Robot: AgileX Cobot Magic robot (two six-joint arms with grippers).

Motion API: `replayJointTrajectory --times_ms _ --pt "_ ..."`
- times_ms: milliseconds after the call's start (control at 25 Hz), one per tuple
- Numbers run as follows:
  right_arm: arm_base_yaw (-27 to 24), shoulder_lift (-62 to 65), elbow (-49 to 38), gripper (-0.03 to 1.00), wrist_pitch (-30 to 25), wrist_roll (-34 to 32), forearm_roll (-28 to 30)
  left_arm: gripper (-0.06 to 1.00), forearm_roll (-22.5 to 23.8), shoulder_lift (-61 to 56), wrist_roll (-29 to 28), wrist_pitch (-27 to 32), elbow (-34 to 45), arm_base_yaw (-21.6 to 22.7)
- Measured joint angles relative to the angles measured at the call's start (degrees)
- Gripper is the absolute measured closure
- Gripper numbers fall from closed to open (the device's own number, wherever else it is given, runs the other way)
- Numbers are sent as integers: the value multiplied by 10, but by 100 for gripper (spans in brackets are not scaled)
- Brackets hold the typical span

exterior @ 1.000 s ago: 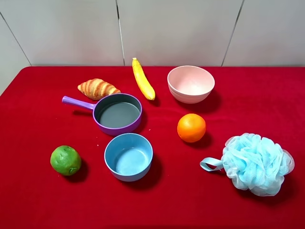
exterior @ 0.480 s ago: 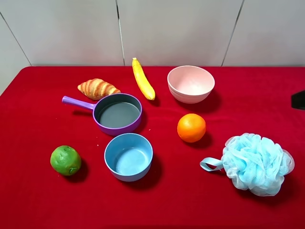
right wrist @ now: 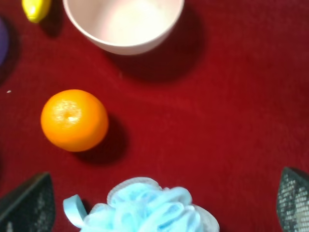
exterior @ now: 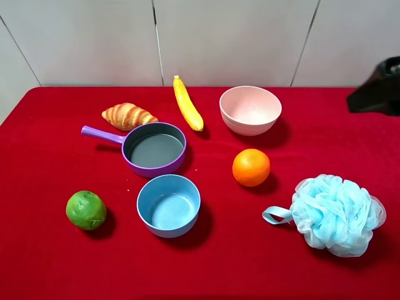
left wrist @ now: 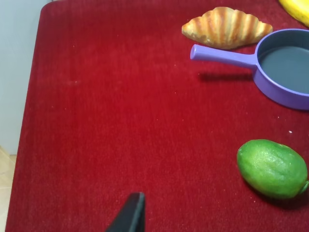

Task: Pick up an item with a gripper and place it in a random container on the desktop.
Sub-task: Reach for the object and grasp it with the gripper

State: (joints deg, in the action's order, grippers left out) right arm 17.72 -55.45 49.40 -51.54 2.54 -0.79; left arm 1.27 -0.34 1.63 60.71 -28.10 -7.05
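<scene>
Though near pink bowl (exterior: 250, 129), orange (exterior: 251, 167) apart.

no readable text, labels, brands, numbers, signs

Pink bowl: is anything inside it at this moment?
The pink bowl looks empty in the exterior high view; its rim hides the near inner wall. The orange lies outside on the red cloth.

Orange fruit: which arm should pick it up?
Right. The right tool, open, frames the glossy round orange fruit and pale pink bowl; the left tool is near the round green lime instead.
</scene>
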Motion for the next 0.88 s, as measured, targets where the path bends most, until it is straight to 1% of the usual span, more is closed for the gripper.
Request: replayJointTrajectory --times_ms 280,440,520,640,880 --pt "74 -70 41 27 1 0 3 -4 0 0 0 0 0 0" --pt "119 -107 51 27 17 0 4 -4 0 0 0 0 0 0" --pt "133 -127 51 27 30 0 4 -4 0 0 0 0 0 0" --pt "144 -158 52 27 46 0 3 -4 0 0 0 0 0 0" --pt "144 -221 52 27 73 0 0 -4 0 0 0 0 0 0"
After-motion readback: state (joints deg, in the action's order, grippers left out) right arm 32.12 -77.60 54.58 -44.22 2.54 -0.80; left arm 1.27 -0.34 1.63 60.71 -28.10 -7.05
